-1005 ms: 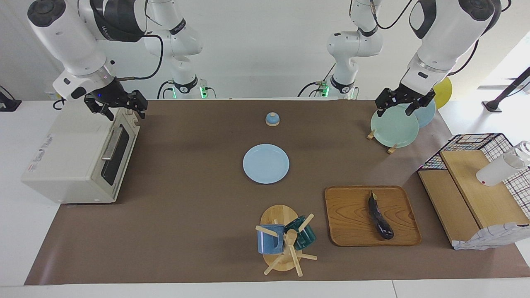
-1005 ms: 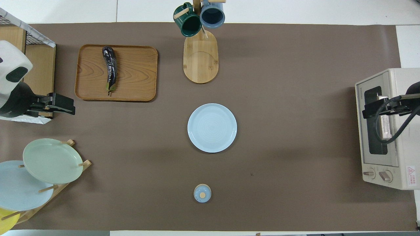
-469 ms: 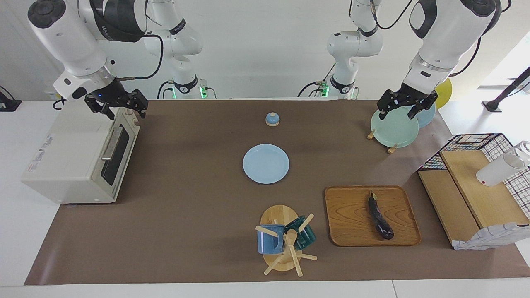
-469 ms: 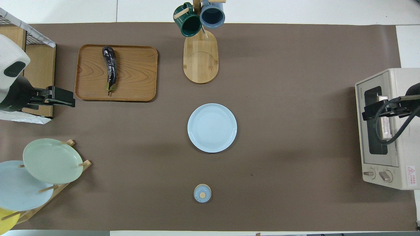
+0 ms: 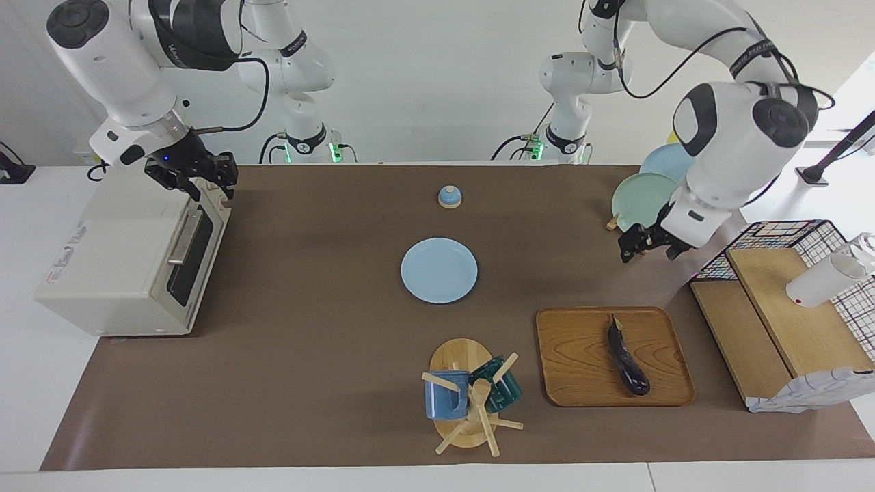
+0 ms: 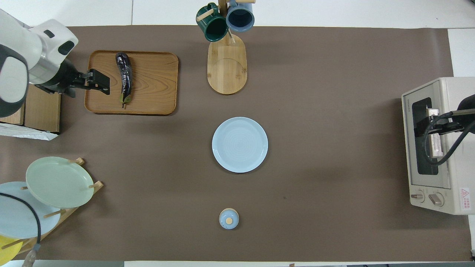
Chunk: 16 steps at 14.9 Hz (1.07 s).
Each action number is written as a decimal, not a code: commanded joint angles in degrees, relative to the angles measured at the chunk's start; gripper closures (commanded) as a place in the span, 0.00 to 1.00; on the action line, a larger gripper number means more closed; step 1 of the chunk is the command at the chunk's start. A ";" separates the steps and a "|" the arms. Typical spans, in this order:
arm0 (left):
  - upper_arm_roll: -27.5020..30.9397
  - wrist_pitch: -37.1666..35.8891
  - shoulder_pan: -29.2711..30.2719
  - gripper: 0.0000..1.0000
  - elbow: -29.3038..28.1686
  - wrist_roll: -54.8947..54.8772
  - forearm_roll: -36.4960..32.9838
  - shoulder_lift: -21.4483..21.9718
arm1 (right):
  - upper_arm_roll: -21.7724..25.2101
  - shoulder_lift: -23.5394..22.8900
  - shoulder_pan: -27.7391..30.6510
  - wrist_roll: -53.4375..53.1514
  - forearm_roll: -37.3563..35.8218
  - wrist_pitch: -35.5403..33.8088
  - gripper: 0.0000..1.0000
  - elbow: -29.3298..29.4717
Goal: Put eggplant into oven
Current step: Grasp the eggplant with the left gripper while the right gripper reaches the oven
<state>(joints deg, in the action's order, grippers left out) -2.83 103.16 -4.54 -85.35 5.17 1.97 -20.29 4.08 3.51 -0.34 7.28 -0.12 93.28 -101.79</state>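
Facing view shows your left gripper (image 5: pixel 645 246) up in the air with fingers apart, holding nothing. The eggplant (image 5: pixel 627 357) lies on the wooden tray (image 5: pixel 574 355). You reach now; next, lower and grab it. Your right gripper (image 5: pixel 193 179), fingers apart, hangs over the shut oven (image 5: pixel 116 260).

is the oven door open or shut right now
Shut. The oven door's dark glass and bar handle sit flush with its front, and the right gripper hangs over its top edge.
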 commanded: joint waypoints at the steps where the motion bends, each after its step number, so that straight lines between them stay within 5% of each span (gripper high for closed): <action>1: 0.11 5.54 0.15 0.00 4.49 -2.53 -0.92 -8.68 | 0.41 4.04 0.34 1.69 0.56 6.11 1.00 -8.67; 5: 0.11 17.21 -0.20 0.00 4.59 -2.71 -1.70 -15.12 | 0.32 3.70 0.34 1.69 -8.39 10.16 1.00 -11.24; 13: 0.02 24.28 -0.82 0.00 -2.98 -2.71 -1.44 -14.07 | 0.32 1.68 1.92 4.75 -19.56 15.97 1.00 -16.16; 16: 0.02 24.28 -0.82 0.08 -3.59 -2.71 -1.35 -13.73 | 0.32 1.32 2.97 8.19 -20.45 16.58 1.00 -16.42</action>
<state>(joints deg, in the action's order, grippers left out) -3.15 126.15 -5.08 -86.39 2.87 1.42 -35.85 4.46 4.48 1.34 12.97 -19.45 108.48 -117.20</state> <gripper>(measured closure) 0.031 0.991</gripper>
